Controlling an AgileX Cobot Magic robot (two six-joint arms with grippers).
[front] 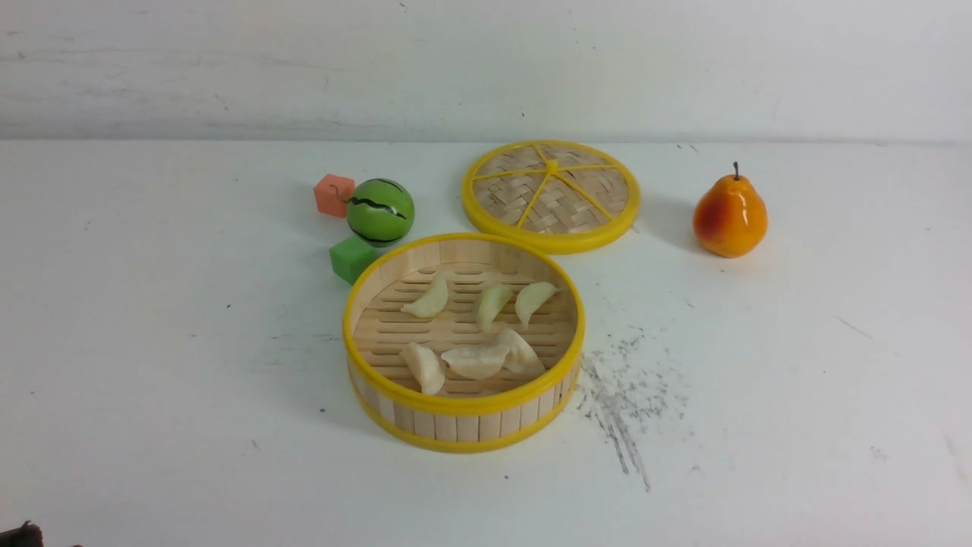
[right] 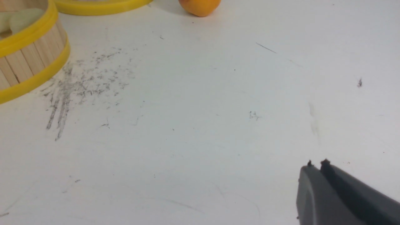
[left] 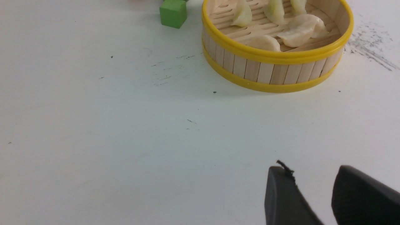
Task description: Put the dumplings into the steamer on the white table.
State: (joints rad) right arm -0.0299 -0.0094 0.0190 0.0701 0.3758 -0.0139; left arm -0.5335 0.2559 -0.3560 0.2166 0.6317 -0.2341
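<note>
From the front you see all six dumplings (front: 472,332) lying inside the steamer (front: 463,414) on the white table (front: 152,365). Your left wrist view shows the left gripper (left: 312,175) spread, empty. Your right wrist view shows the right gripper (right: 316,165) pressed together, empty

Pear (right: 200,5) cropped to its base, lid (right: 100,4) to a rim sliver — steamer (right: 28,53) half out of frame

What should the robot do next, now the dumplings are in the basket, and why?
Probably nothing more than resting both arms. All six dumplings already lie in the steamer, none on the white table. The left gripper is open and empty, the right gripper shut and empty, both away from the steamer.
</note>
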